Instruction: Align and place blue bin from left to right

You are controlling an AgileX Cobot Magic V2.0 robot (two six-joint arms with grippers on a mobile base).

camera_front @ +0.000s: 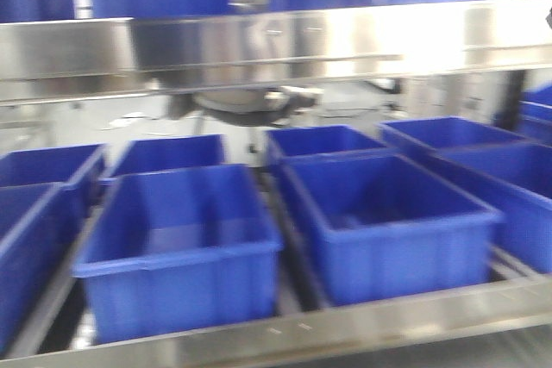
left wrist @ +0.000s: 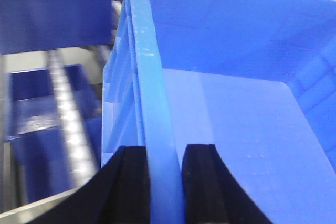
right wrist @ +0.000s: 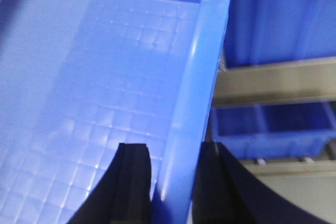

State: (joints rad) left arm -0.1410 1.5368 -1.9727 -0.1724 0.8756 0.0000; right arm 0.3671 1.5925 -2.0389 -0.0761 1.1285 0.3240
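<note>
I'm holding the bin [left wrist: 236, 108] above the shelf [camera_front: 362, 321], left pincer [left wrist: 164, 153] and right pincer [right wrist: 176, 150] each clenching a thin side rim. Any tilting is risking it slipping onto neighbouring bins [camera_front: 177, 247].

Glare whitens the steel shelf [camera_front: 414, 36]; front view blurs, blue bin [left wrist: 236, 35] brightly lit.

Glossy plastic blue bin [left wrist: 153, 103], shiny metal shelf [camera_front: 259, 45]

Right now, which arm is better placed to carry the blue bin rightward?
Left, narrowly. The left gripper clamps the blue bin wall between both pads; the right gripper straddles the opposite wall, but a sliver shows beside its inner pad. Likely both lift.
</note>
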